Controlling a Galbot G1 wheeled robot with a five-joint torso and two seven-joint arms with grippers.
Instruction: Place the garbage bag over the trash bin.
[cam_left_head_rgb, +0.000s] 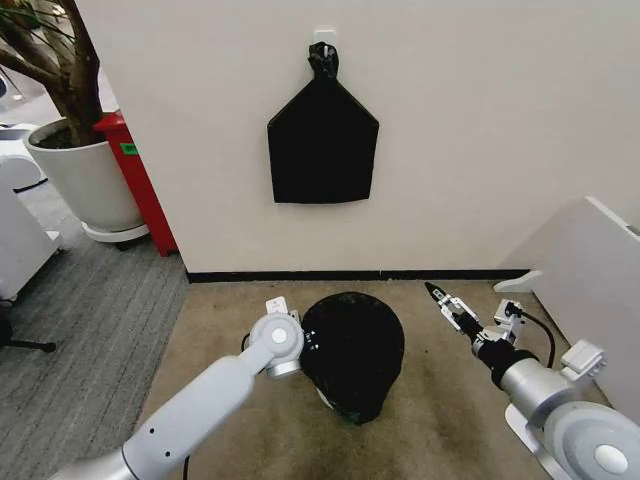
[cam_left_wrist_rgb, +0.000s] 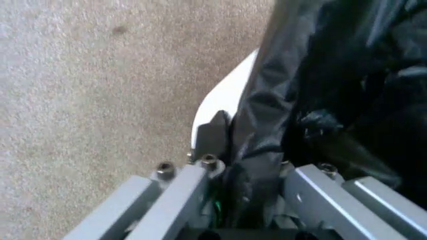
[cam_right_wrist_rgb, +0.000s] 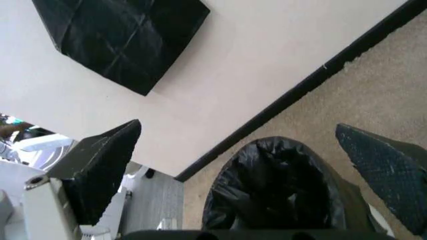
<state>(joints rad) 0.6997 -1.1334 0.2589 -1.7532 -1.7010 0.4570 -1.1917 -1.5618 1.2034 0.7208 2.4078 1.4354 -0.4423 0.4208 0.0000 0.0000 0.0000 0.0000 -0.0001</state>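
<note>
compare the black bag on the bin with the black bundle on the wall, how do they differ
The loose, crinkly black plastic garbage bag is draped over the round cream-white trash bin on the carpet; the flat, smooth black house-shaped bundle hangs on the wall by a knotted top. The garbage bag is gripped by the left tool; nothing touches the bundle. Both are glossy black plastic.

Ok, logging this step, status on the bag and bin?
Left gripper shut on garbage bag at bin rim. Right gripper open, off to the side. Bag covers bin. Nothing in the way.
</note>
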